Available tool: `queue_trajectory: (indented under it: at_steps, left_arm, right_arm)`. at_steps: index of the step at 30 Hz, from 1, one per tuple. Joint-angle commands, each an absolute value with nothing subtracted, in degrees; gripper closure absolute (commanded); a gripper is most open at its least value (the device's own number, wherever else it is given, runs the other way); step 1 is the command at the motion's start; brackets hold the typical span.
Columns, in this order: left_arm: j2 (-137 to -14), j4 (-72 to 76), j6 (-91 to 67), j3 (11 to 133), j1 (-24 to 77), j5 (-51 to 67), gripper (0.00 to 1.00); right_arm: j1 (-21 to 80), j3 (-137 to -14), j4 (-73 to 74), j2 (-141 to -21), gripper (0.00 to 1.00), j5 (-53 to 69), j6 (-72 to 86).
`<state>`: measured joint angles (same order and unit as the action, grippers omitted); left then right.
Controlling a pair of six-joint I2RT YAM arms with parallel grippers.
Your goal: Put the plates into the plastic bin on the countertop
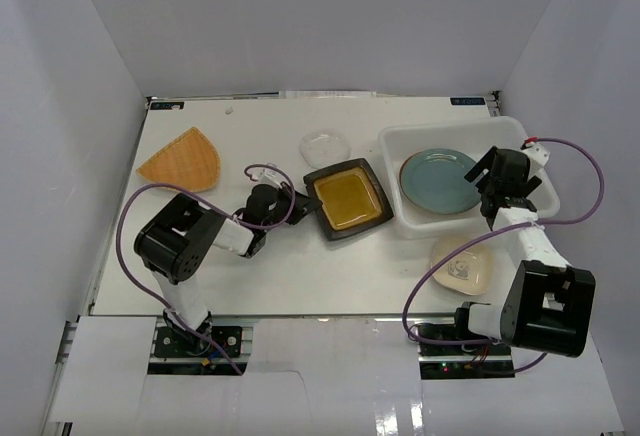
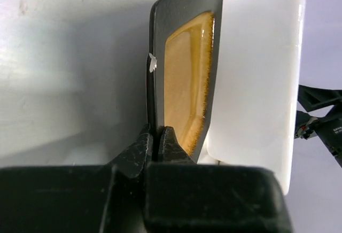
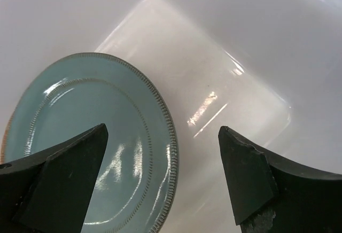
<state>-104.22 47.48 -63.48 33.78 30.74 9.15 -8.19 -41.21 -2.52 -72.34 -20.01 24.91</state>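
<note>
My left gripper (image 1: 303, 208) is shut on the near-left rim of the black square plate with the yellow centre (image 1: 347, 198), which lies on the countertop (image 1: 260, 276) just left of the plastic bin (image 1: 405, 218). In the left wrist view the jaws (image 2: 155, 137) pinch that plate's dark edge (image 2: 181, 62), with the bin's white wall (image 2: 256, 94) right behind. The round blue-grey plate (image 1: 440, 180) lies flat inside the bin. My right gripper (image 1: 492, 188) hangs open above the bin; its fingers (image 3: 69, 174) straddle the plate's rim (image 3: 107, 137) and bare bin floor (image 3: 214, 83).
An orange woven fan-shaped plate (image 1: 183, 160) lies at the far left. A small clear glass plate (image 1: 326, 146) sits behind the black one. A cream dish (image 1: 463, 263) rests near the right arm's base. White walls enclose the countertop on three sides.
</note>
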Motion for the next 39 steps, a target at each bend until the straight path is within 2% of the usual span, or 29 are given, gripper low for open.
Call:
queue_trajectory:
  at_steps: [1,3,7,12,15,20,24,28,30,31,32,33,34,35,36,37,38,39]
  left_arm:
    - [-99.6,42.1,-57.57,28.22,30.76,1.68,1.0]
    - [-94.17,41.75,-56.0,25.41,30.76,1.06,1.0]
    - [-82.58,39.56,-55.28,20.58,30.5,1.75,1.0]
    - [-67.52,33.68,-56.16,16.71,29.1,6.49,1.0]
    - [-54.54,29.12,-57.56,16.43,28.04,9.66,1.0]
    - [-43.71,21.02,-56.43,20.21,27.6,11.86,1.0]
    - [-40.08,16.45,-55.55,23.37,27.33,15.37,1.0]
    - [-39.81,16.96,-56.25,24.61,27.33,17.93,1.0]
    - [-39.9,18.01,-57.03,24.87,27.33,18.54,1.0]
    - [-39.9,18.54,-57.21,25.05,27.33,18.81,1.0]
    - [-39.9,18.98,-57.3,25.22,27.33,18.98,1.0]
    - [-39.99,19.25,-57.3,25.83,27.33,19.07,1.0]
    - [-40.08,18.55,-56.87,26.36,27.33,18.55,1.0]
    - [-40.25,17.94,-56.52,26.89,27.33,18.02,0.98]
    - [-40.43,16.8,-55.99,27.94,27.33,17.5,0.88]
    - [-41.04,16.35,-55.29,28.38,27.33,16.53,0.78]
    - [-41.22,15.91,-54.85,28.91,27.33,15.91,0.57]
    - [-41.48,15.47,-54.5,29.44,27.33,15.47,0.46]
  right_arm:
    - [-7.21,-43.42,-0.53,-70.77,0.1,-27.97,22.67]
    - [-6.94,-41.32,-3.15,-68.04,0.1,-25.33,23.11]
    - [-4.67,-39.9,-8.26,-58.91,0.1,-1.22,22.5]
    - [9.91,-41.48,-8.79,-57.74,0.09,21.13,20.92]
    - [17.9,-44.99,-6.07,-62.82,0.1,26.7,18.64]
    - [21.52,-49.73,-2.73,-69.86,0.1,30.76,16.79]
    - [23.55,-51.5,-1.4,-73.47,0.1,34.7,17.49]
    - [25.74,-50.63,-6.23,-74.7,0.1,40.06,20.56]
    - [26.28,-50.45,-7.03,-75.67,0.07,40.25,21.88]
    - [26.45,-50.19,-7.12,-76.02,0.02,39.91,22.23]
    - [26.37,-49.92,-7.21,-76.11,0.03,39.47,22.58]
    - [26.37,-49.49,-8.69,-75.94,0.11,39.11,23.02]
    - [26.37,-47.92,-10.44,-75.07,0.56,39.29,24.51]
    - [26.37,-47.03,-12.46,-74.54,0.78,39.64,25.74]
    - [26.28,-46.5,-14.92,-73.57,0.91,39.12,26.71]
    - [26.28,-46.15,-15.55,-73.13,0.92,38.59,28.02]
    - [26.37,-46.06,-15.82,-72.69,0.92,37.71,28.82]
    - [26.37,-46.05,-16.52,-71.82,0.92,35.88,29.44]
